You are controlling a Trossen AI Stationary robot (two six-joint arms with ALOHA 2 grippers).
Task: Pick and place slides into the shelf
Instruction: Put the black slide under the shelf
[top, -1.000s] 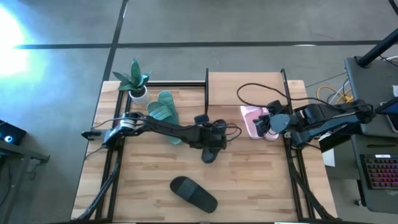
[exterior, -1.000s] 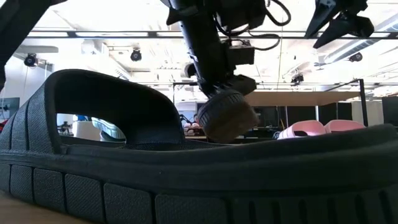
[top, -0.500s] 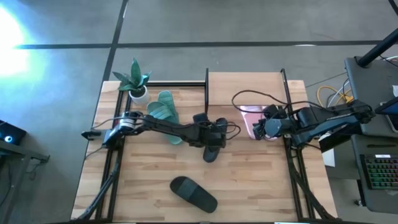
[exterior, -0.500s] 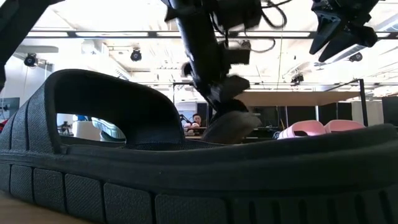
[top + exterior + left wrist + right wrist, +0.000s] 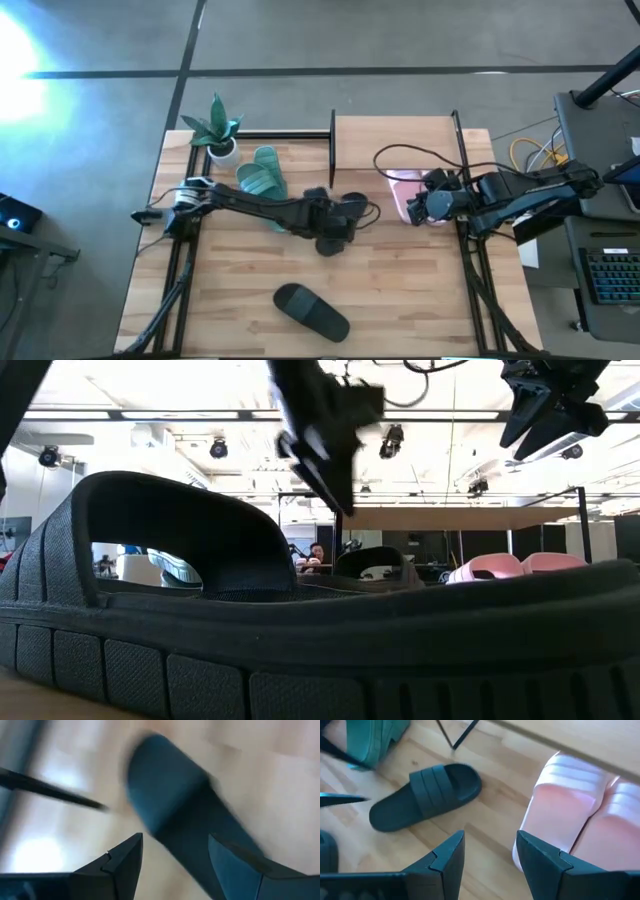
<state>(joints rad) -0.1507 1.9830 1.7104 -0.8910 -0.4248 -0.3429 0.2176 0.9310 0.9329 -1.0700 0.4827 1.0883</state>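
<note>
Lying just beyond the open left pincer (image 5: 172, 865), seemingly untouched: black slide (image 5: 170, 805).

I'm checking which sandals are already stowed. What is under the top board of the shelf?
Under the shelf top board sit the pale pink slides, side by side, their front ends poking out. The board covers their rear ends, so nothing deeper inside can be seen.

Lab, ceiling track lights (image 5: 215, 448), keyboard (image 5: 612, 268)
</note>
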